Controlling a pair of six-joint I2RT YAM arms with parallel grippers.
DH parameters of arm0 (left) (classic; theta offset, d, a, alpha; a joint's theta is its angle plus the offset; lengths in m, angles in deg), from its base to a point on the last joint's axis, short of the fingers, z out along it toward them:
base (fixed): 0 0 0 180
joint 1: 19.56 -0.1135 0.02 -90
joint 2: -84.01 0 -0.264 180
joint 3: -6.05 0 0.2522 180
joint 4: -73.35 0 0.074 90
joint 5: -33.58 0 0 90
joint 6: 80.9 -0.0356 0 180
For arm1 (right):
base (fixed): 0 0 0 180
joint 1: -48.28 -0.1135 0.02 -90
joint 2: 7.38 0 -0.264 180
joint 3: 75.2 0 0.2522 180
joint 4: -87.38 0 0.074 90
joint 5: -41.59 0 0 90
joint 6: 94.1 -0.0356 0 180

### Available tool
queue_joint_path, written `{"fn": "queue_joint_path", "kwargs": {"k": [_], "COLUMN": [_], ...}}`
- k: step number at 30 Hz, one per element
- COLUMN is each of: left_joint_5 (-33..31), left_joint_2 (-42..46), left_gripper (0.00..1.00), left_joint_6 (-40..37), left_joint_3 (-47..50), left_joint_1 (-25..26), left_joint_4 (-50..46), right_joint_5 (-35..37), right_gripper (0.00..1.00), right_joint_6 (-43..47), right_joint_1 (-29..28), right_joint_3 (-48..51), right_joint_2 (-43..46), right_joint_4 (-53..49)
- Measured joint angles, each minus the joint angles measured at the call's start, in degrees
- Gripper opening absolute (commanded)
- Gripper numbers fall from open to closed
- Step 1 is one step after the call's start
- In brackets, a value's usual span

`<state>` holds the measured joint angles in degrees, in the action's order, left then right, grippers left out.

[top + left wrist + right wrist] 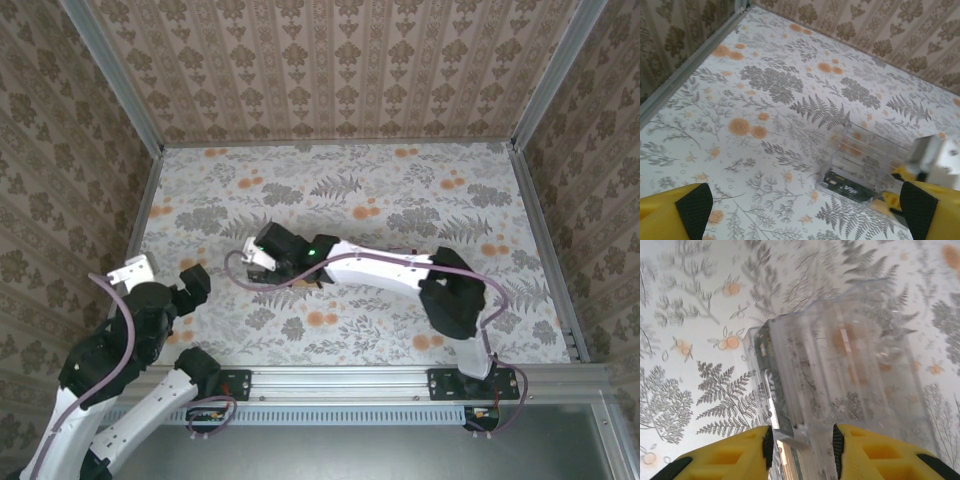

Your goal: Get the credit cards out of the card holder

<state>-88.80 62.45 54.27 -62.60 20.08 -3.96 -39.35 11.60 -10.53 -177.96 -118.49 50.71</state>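
One dark grey credit card (847,188) (marked VIP) stands on edge in the end slot of the clear card holder (862,155), near the middle of the table (420,185). I see none lying loose, so I judge the removal still ahead. My right gripper (801,447) is partly open, above the holder's near end, and I cannot tell whether it pinches anything. My left gripper (805,212) hangs wide open and empty.

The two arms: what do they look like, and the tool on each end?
The left arm and right arm have white shells, black joints and a loose purple cable. The left tool and right tool have yellow fingers with black pads.
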Motion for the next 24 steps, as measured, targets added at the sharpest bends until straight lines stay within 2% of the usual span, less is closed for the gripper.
{"fn": "queue_joint_path", "kwargs": {"k": [2, 7, 13, 19, 24], "left_joint_5": [2.0, 9.2, 18.2, 21.5, 23.5], "left_joint_2": [-2.0, -8.5, -21.9, -38.4, -54.2], "left_gripper": [1.00, 0.93, 0.88, 0.80, 0.74], "left_joint_6": [-0.3, -1.2, -1.2, -0.8, -0.2], "left_joint_3": [0.0, 2.0, 5.3, 3.8, -3.2], "left_joint_1": [0.0, 0.0, 1.0, 8.3, 12.9], "left_joint_4": [1.4, 9.3, 20.7, 30.7, 36.3], "right_joint_5": [-0.8, -2.2, -3.2, -3.6, -4.7], "right_gripper": [0.41, 0.39, 0.37, 0.26, 0.22], "right_joint_6": [-3.0, -12.1, -24.3, -33.4, -39.3], "right_joint_1": [1.4, 6.5, 16.4, 25.0, 33.0], "right_joint_3": [4.7, 18.1, 34.0, 44.1, 51.3], "right_joint_2": [4.7, 16.8, 30.4, 39.1, 41.6], "right_joint_4": [2.7, 9.1, 13.6, 13.8, 13.8]}}
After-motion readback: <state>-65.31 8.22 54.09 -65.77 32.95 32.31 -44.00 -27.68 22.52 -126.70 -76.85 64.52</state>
